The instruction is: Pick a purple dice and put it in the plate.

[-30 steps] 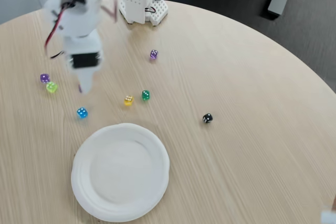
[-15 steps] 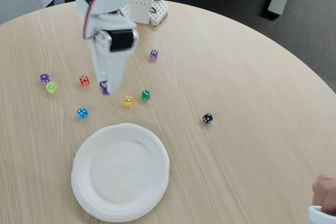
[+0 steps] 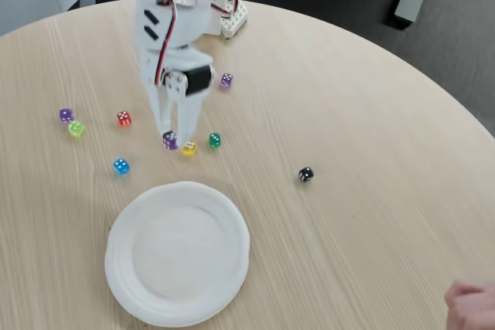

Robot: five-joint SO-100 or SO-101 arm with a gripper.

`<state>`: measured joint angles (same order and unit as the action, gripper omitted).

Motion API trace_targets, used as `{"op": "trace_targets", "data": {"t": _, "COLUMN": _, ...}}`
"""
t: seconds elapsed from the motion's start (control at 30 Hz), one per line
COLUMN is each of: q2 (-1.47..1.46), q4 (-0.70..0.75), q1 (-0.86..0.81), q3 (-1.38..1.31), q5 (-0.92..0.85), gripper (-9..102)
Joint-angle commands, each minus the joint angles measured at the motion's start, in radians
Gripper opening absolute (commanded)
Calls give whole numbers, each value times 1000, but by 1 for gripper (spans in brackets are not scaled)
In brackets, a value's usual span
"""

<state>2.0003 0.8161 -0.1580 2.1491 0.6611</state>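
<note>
Left of centre in the fixed view, your gripper [image 3: 172, 137] pointing down, fingers pinching a purple dice [image 3: 170, 141], just beyond the plate [image 3: 116, 246], yellow dice [image 3: 189, 148] just beside.

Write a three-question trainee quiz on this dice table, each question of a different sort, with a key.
1. True or false: the plate already holds a dice.
2. Multiple choice: which dice lies farthest right in the fixed view? A. the black dice B. the blue dice C. the red dice
3. Fill in: the gripper has a ______ dice between its fingertips, next to the yellow dice.

Key
1. False; the plate is bare.
2. A
3. purple
</note>
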Motion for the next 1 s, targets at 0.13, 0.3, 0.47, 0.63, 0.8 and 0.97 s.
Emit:
{"op": "trace_targets", "data": {"t": 0.13, "q2": 222, "q4": -69, "q1": 8, "q3": 158, "q5": -101, "gripper": 0}}
{"op": "trace_targets", "data": {"t": 0.3, "q2": 218, "q4": -69, "q1": 8, "q3": 150, "q5": -81, "gripper": 0}}
{"op": "trace_targets", "data": {"t": 0.47, "q2": 118, "q4": -69, "q1": 8, "q3": 146, "q5": -40, "gripper": 0}}
{"op": "trace_targets", "data": {"t": 0.63, "q2": -55, "q4": -58, "q1": 9, "q3": 41, "q5": 112, "gripper": 0}}
{"op": "trace_targets", "data": {"t": 0.8, "q2": -140, "q4": -57, "q1": 9, "q3": -152, "q5": 117, "gripper": 0}}
{"op": "trace_targets", "data": {"t": 0.97, "q2": -215, "q4": -64, "q1": 9, "q3": -296, "q5": 63, "gripper": 0}}
